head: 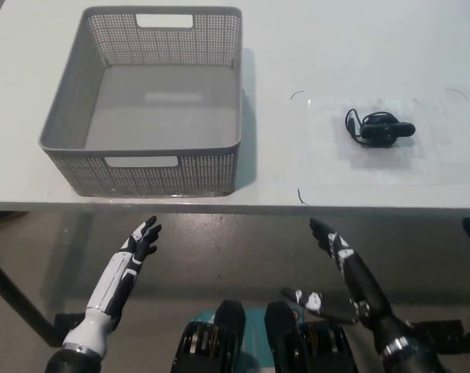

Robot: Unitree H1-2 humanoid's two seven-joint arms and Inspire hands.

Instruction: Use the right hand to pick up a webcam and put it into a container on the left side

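the two hands are the things nearest to the camera, both low in the picture and in front of the table edge, not over the table. at the lower left, the white left hand [144,238] points up toward the table with its fingers spread a little, and it holds nothing. it rests below the near wall of the container, and it is apart from it.

on the table [359,47], which has a pale top, the grey container [71,109] stands on the left side. it is a basket with perforated walls and a cut-out handle in the far wall and in the near wall. its inside floor is bare. its near wall is close to the front edge of the table.

more to the right, the black right hand [328,237] is also raised toward the table edge, with fingers apart and nothing in them. it is below the table edge and well apart from the webcam.

the webcam [390,130] lies on the right part of the table, on a clear sheet [328,167] that is hard to see against the top. it is black, and its cable [351,124] makes a small loop at its left side. it is well apart from the container.
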